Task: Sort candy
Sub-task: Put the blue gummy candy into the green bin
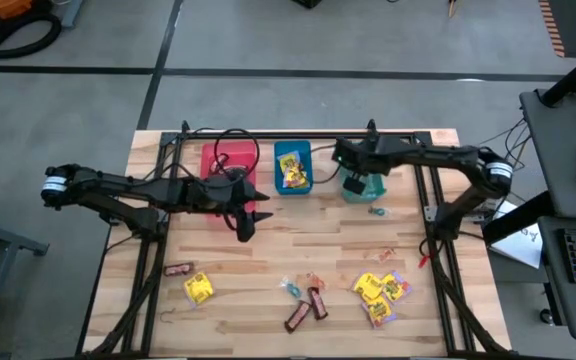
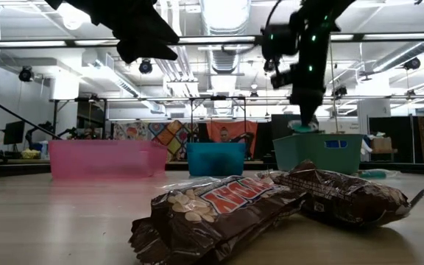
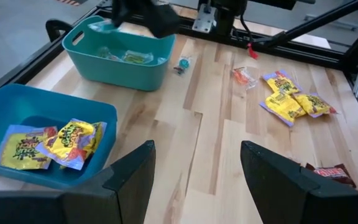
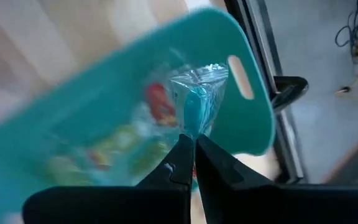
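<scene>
I have the right pincer [image 4: 194,152] pinched tight on a teal twist-wrapped sweet [image 4: 197,102], holding it by the crinkled clear tail of its wrapper above the teal bin [image 4: 229,81] at the desk's far edge, right of centre. These pieces weigh next to nothing, and the film is slick and crushes flat, so I judge the twisted end the only sure hold; a grip on the body would likely squirt it out.

The right arm reaches in from the desk's right side, elbow bent, wrist angled down over the bin. The left pincer [image 1: 245,222] hangs part open and empty over bare wood, just in front of the red bin [image 1: 213,160] toward the far left.

The rest of the candy lies along the near edge: yellow packets [image 1: 380,292] toward the near right corner, one yellow packet [image 1: 199,289] near left, brown bars [image 1: 306,310] at the middle. The packets are soft and flat, best nipped at an edge; the bars are firmer and can be taken across their width. The blue bin [image 1: 293,152] already holds yellow packets.
</scene>
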